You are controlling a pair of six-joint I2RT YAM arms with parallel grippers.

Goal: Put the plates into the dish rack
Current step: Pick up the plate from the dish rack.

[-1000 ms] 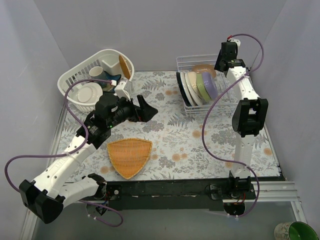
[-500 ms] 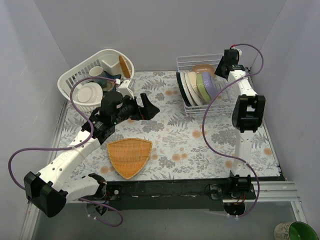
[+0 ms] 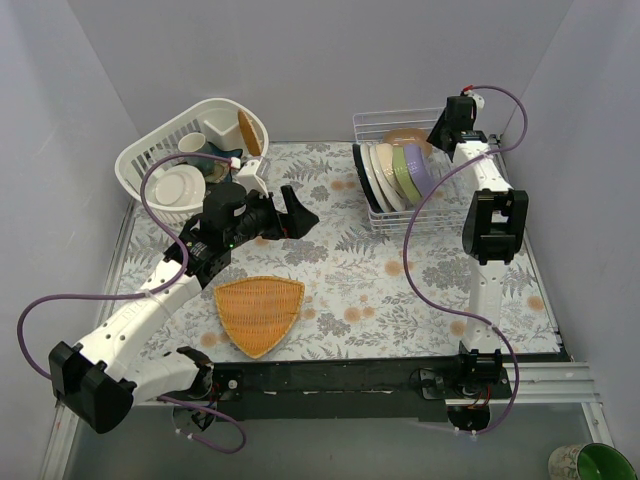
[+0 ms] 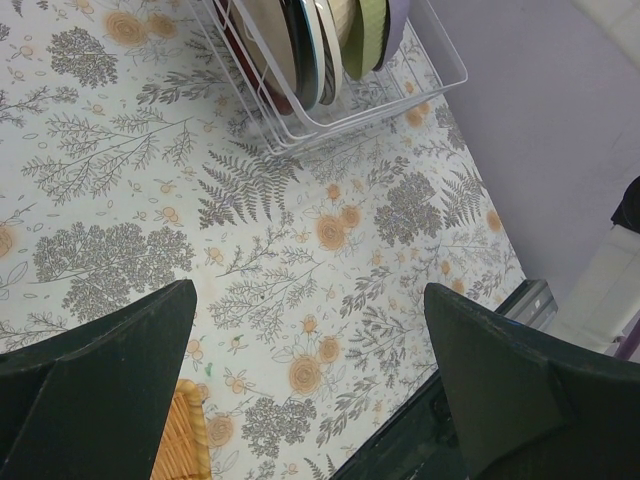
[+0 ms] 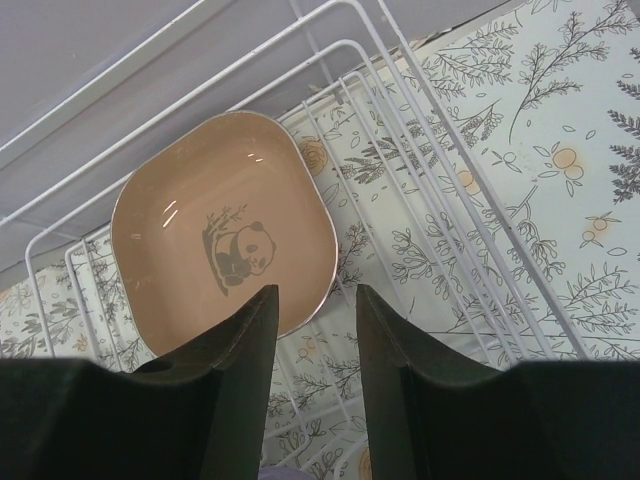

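Observation:
The white wire dish rack (image 3: 395, 226) stands at the back right. Several plates (image 3: 392, 172) stand on edge in its slots: dark, white, cream, pale green and lilac. A tan rounded-square dish with a panda picture (image 5: 222, 240) lies flat in the rack's back part (image 3: 406, 138). My right gripper (image 5: 315, 295) hovers over that dish's near corner, open, with nothing between its fingers (image 3: 447, 128). My left gripper (image 4: 310, 290) hangs wide open and empty above the flowered table (image 3: 292, 215). The left wrist view shows the rack's corner (image 4: 300, 125) and the plates' edges (image 4: 318, 40).
An orange woven triangular tray (image 3: 258, 312) lies at the front centre, its edge by my left finger (image 4: 185, 440). A white slotted oval basket (image 3: 135, 160) with cups and a white plate sits at the back left. Grey walls close in three sides.
My left arm swung a little to the right above the table. My right wrist shifted slightly over the rack's back corner and its jaws narrowed a little.

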